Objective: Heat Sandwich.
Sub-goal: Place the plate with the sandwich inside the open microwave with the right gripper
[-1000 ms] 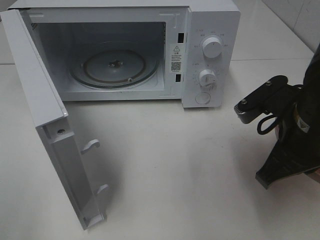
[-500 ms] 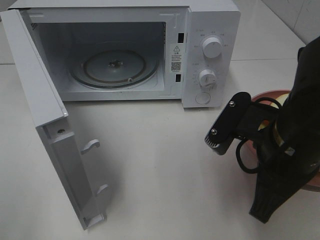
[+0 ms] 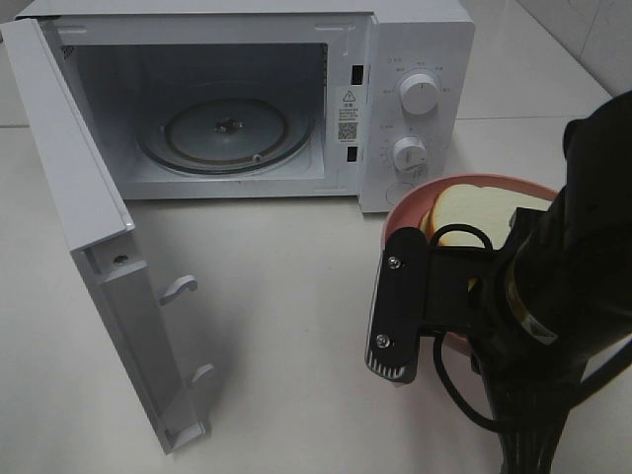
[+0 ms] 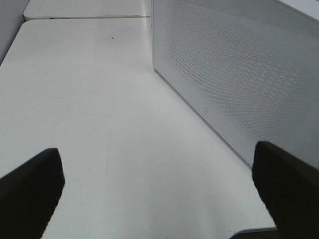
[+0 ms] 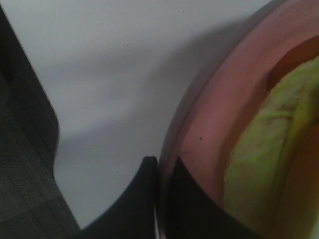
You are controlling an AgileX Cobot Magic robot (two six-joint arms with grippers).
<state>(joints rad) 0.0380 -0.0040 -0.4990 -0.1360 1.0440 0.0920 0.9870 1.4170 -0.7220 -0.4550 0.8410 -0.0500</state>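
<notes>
1. Hidden: the right arm (image 3: 553,296) and its wrist camera mount cover most of the plate (image 3: 464,182) in the high view. We see only its far rim and one corner of the sandwich (image 3: 472,212).
2. In that view the right gripper's tips are out of sight. We cannot tell whether the plate is touching the table (image 3: 296,296).
3. The right gripper (image 5: 160,167) is pinched nearly closed on the pink plate's rim, one finger outside and one inside.
4. The sandwich lies on that plate, in front of the microwave's (image 3: 415,59) control panel. Its pale bread shows in the right wrist view.
5. The left gripper (image 4: 154,164) is spread wide, holds nothing and touches nothing. It is over bare table beside the mesh-patterned door.
6. The door (image 3: 69,168) is swung fully out, and the glass turntable (image 3: 227,133) is bare.
7. The table is white, with a tiled wall (image 3: 592,30) at the far right.
</notes>
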